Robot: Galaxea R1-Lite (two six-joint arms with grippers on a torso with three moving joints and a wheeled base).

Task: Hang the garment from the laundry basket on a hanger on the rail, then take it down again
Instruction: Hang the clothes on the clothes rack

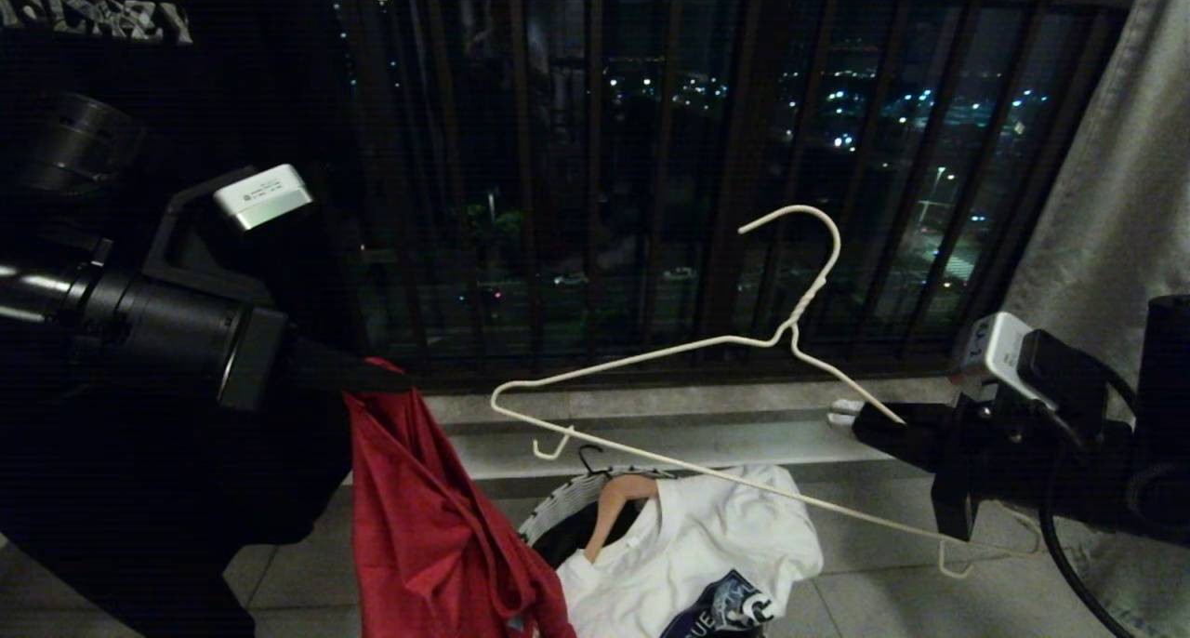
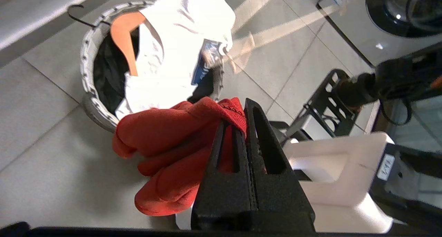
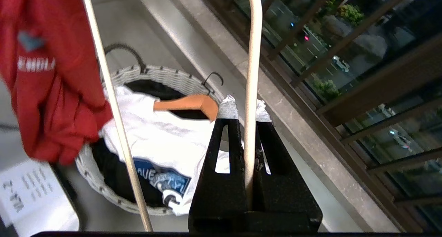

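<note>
Hanging crumpled from the clamped left tool (image 1: 395,382), the red garment (image 1: 428,517) droops.

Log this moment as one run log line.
left gripper: shut on red T-shirt, lifted beside laundry basket | right gripper: shut on wire hanger | stage: shirt not yet on hanger

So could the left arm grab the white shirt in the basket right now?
Probably not: the left gripper is shut on the red T-shirt, so it has no free grip. The white T-shirt lies uncovered on top of the laundry basket.
</note>
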